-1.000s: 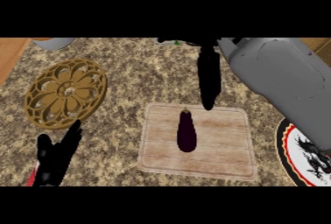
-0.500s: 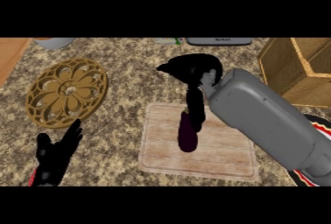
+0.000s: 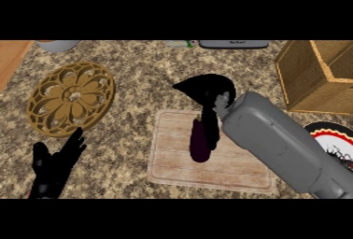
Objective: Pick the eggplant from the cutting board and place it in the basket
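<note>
The right hand (image 3: 209, 93) reaches down over the eggplant (image 3: 199, 140), fingers curling beside it, though a closed hold cannot be told. The eggplant lies on the cutting board (image 3: 228, 170); lifting and carrying to the basket (image 3: 314, 74) remain. The left hand (image 3: 55, 163) is held open above the bench (image 3: 138, 70).

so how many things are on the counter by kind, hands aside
eggplant: 1
cutting board: 1
basket: 1
round gold trivet: 1
plate: 1
Total: 5, leaving out partly cut-off items at the far edge.
</note>
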`<act>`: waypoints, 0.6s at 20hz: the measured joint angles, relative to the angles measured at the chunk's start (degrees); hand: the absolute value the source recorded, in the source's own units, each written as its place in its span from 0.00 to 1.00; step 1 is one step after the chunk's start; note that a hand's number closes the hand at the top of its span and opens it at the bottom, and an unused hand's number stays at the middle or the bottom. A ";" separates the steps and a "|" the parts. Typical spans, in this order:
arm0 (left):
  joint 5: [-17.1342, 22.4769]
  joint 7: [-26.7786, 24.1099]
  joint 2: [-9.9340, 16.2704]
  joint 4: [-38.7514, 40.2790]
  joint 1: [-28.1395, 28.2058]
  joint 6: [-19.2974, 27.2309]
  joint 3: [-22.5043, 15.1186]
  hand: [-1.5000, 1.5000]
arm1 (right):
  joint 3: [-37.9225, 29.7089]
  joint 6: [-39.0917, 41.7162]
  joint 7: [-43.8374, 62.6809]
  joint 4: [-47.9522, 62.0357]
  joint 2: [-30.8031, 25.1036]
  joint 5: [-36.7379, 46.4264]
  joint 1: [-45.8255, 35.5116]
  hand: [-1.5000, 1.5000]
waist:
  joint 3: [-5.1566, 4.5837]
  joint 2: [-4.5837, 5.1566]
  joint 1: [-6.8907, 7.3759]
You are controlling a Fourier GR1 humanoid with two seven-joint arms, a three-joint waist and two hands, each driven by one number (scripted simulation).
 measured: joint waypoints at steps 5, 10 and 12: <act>-0.92 1.33 -0.81 0.05 -0.41 0.20 0.09 0.50 | -1.09 -0.06 -3.01 -0.25 0.01 3.94 2.85 0.00 | 0.09 -0.02 -0.02; -2.05 2.58 -1.60 -1.01 -0.28 0.44 -0.03 0.50 | -0.27 -2.10 -4.51 -0.13 2.64 9.31 6.54 0.00 | 0.04 -0.02 0.02; -2.47 1.94 -1.92 -0.39 -0.44 0.06 0.04 0.50 | -0.72 -2.55 -5.92 1.16 3.44 11.02 6.76 0.00 | 0.09 0.00 0.08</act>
